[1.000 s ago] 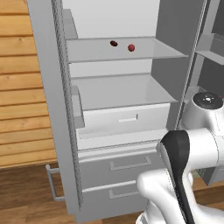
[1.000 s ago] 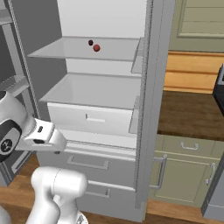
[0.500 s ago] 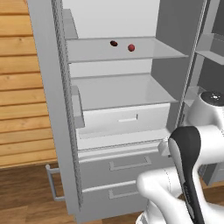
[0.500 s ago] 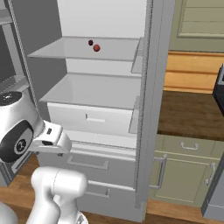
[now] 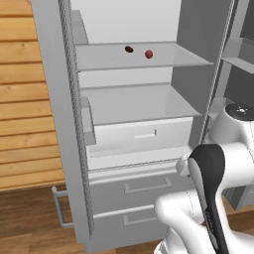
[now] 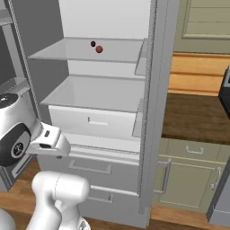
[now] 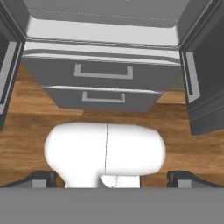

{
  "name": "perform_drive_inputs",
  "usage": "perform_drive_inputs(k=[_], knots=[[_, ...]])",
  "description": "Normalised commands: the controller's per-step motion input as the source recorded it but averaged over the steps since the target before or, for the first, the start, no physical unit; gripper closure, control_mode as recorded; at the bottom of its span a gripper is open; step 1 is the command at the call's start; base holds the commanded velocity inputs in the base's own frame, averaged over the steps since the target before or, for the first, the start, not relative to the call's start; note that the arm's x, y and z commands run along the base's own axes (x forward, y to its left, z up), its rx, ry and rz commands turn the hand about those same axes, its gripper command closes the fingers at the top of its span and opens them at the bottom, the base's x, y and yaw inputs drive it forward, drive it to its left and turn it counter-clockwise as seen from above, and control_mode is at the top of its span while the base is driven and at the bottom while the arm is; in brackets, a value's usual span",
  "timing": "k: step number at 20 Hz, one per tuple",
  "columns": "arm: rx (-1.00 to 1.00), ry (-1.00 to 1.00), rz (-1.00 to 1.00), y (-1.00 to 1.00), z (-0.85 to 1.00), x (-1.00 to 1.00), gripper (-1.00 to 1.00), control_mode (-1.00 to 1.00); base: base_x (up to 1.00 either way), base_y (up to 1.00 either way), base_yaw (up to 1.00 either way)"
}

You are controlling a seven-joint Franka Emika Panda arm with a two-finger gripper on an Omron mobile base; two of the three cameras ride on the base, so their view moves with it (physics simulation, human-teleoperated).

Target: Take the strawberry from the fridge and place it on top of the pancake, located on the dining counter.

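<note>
Strawberry (image 5: 149, 54) sits on the upper shelf (image 5: 168, 59) of the open fridge (image 6: 152, 112), just beside a darker fruit (image 5: 129, 49) — while the gripper (image 7: 112, 177), fingers wide apart, points down at the bottom drawers (image 7: 103, 81), presumably not yet raised to reach.

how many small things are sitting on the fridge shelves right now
2, both on the upper shelf of the fridge: a red strawberry, and a darker round item just beside it, farther back. The shelf below looks bare; anything higher up is out of frame.
</note>
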Motion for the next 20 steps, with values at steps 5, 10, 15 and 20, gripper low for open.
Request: perform_drive_inputs(k=[5,10,15,20], knots=[[0.0,0.0,0.0,0.0,0.0,0.0,-1.0,1.0,0.43,0.25,-0.02],[0.0,0.0,0.0,0.0,0.0,0.0,-1.0,1.0,0.56,0.22,-0.06],[0.0,0.0,0.0,0.0,0.0,0.0,-1.0,1.0,0.54,0.05,-0.15],[0.0,0.0,0.0,0.0,0.0,0.0,-1.0,1.0,0.59,0.04,-0.04]])
